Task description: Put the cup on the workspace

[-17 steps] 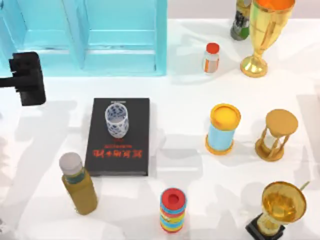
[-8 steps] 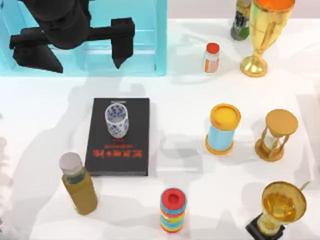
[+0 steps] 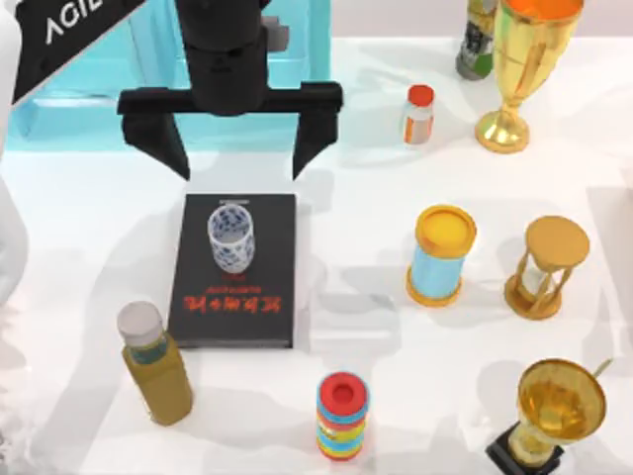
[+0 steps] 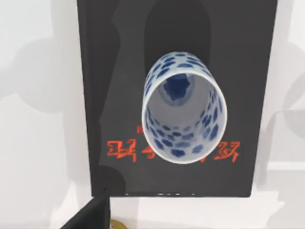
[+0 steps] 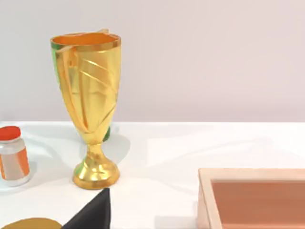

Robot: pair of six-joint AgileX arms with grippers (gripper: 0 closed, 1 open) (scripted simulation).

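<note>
Left gripper [image 3: 240, 163] is hovering wide open in the upper left of the top view, just above the cup [image 3: 230, 237], which is standing upright on the black book [image 3: 237, 302].

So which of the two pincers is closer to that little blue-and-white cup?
The left pincer: it hangs open just beyond the cup, which stands on the black book. The right pincer is far off, near the golden trophy.

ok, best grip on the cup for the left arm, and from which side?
Probably from straight above, fingers closing across the cup's outer wall just under the rim. It stands upright on the black book, mouth up, with no handle, so any pair of opposite sides would do. The left gripper hangs open above the book's far edge, spread wider than the cup.
</note>
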